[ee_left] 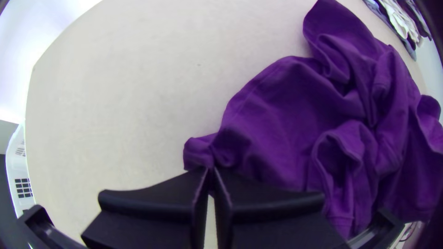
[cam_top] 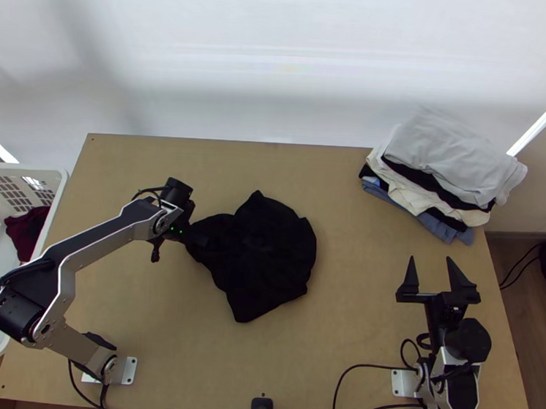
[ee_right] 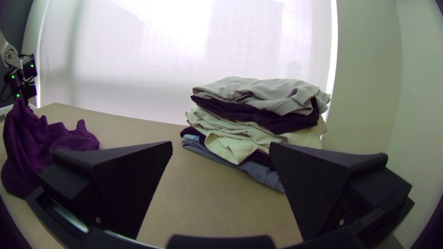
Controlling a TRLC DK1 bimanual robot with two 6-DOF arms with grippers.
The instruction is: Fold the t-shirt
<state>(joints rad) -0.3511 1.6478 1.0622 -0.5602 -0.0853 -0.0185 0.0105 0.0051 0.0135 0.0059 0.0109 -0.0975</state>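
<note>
The left gripper (cam_top: 200,240) is at the nine o'clock edge of the dark purple t-shirt (cam_top: 267,255); in the left wrist view its fingers (ee_left: 161,199) are pressed together, pinching a small gathered end of the cloth. That end is probably a hem or sleeve edge, though the folds make it hard to be sure.

From there the t-shirt lies bunched across the middle of the table (cam_top: 322,383), one point reaching toward twelve o'clock and a corner toward six, with deep creases and overlapping folds between.

At three o'clock from the t-shirt, well apart from it, is the right gripper (cam_top: 430,259). Its fingers stand wide apart with nothing between them, tips toward twelve o'clock.

Farther out, at two o'clock on the table, is a stack of folded clothes (cam_top: 451,159): light grey on top, then dark purple, cream, another dark layer and blue-grey at the bottom. Out at nine o'clock, beside the table, stands a white plastic basket (cam_top: 42,240) with a dark red garment (cam_top: 27,230) inside. A pale blind (cam_top: 280,73) spans twelve o'clock, beyond the table's far edge.
</note>
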